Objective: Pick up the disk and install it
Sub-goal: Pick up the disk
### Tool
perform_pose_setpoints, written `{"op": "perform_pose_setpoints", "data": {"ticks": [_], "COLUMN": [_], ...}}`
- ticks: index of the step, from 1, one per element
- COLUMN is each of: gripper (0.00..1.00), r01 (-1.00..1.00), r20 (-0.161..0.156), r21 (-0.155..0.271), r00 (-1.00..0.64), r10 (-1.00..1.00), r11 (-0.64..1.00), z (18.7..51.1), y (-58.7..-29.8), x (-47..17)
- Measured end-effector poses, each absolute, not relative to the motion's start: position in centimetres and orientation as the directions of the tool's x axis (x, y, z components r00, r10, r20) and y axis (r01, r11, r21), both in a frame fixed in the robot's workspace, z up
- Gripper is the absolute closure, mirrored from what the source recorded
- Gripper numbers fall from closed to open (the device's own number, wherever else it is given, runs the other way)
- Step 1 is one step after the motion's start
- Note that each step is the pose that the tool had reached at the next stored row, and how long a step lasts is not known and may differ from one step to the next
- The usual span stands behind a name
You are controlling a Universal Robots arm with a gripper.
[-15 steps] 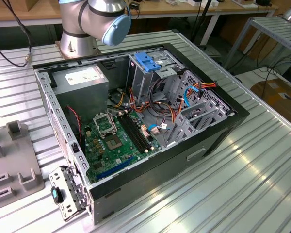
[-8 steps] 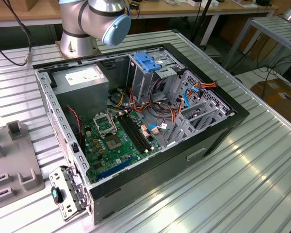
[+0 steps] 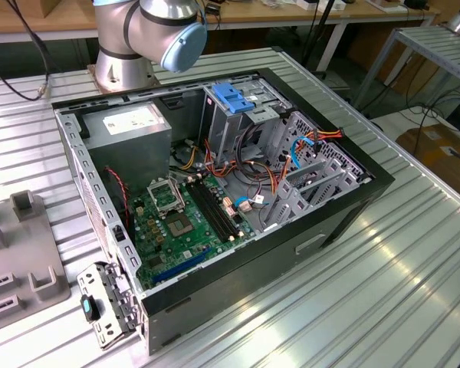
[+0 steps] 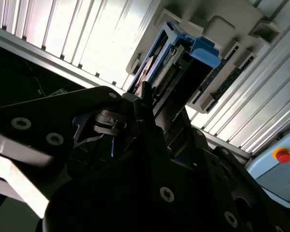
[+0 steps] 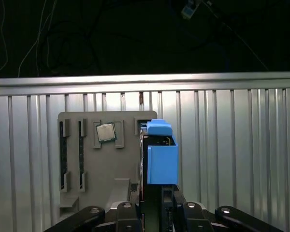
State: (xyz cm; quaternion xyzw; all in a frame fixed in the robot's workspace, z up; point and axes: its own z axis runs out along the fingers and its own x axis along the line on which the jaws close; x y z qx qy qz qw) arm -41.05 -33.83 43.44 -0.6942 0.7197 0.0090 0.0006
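right now the disk (image 5: 162, 157), a flat metal hard drive edged by a bright blue plastic frame, stands on edge in your black gripper (image 5: 157, 195). the fingers are closed against its two broad faces and pinch it. in the first wrist view you see it edge-on, with the blue frame towards the camera. it sits in front of a grey plastic holder plate (image 5: 87, 164) with narrow slots. you cannot tell whether its far end rests in one of those slots or hangs clear of the plate. in the second wrist view the blue frame pokes out past the dark fingers, with the same grey plate just behind it.

beside the disk, a small square silver processor chip (image 5: 105, 132) lies in a recess of the plate. the plate itself rests on the ribbed aluminium table (image 5: 232, 145). near the table's edge in the second wrist view you can see a round red button (image 4: 282, 154) on a pale box.

in the exterior view, the holder plate lies at the exterior view's left, well apart from the disk's destination area. that area is a large open black computer case (image 3: 353, 207) lying on its side on the table. inside it you see a green motherboard (image 3: 176, 222), a grey power supply box with a white label (image 3: 130, 126), and a bare metal drive cage (image 3: 230, 126). a blue plastic bracket with flat tabs (image 3: 234, 96) sits on top of the cage. behind the case stands the arm's silver base with a light blue joint cap (image 3: 180, 46).
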Motion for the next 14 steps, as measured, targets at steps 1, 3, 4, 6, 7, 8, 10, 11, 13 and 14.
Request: {"op": "perform_pose_setpoints", "data": {"ticks": [1,3,4,6,7,8,10,11,13,14], "gripper": [0.65,0.65,0.65,0.65,0.65,0.65,0.65,0.65,0.65,0.65], "r01": [-0.999,-0.999,-0.999,-0.999,-0.999,-0.999,-0.999,-0.999,-0.999,-0.999], "r20": [-0.013,-0.013,-0.013,-0.013,-0.013,-0.013,-0.013,-0.013,-0.013,-0.013], "r21": [0.012,0.012,0.012,0.012,0.012,0.012,0.012,0.012,0.012,0.012], "r00": [-0.036,-0.036,-0.036,-0.036,-0.036,-0.036,-0.036,-0.036,-0.036,-0.036], "r10": [-0.999,-0.999,-0.999,-0.999,-0.999,-0.999,-0.999,-0.999,-0.999,-0.999], "r11": [0.036,0.036,0.036,0.036,0.036,0.036,0.036,0.036,0.036,0.036], "z": [43.6,43.9,44.0,44.4,44.5,44.7,45.0,45.1,45.4,45.5], "y": [-33.8,-33.8,-33.8,-33.7,-33.7,-33.7,-33.7,-33.7,-33.7,-33.7], "x": [-41.0,-41.0,-41.0,-41.0,-41.0,-41.0,-41.0,-41.0,-41.1,-41.0]}}
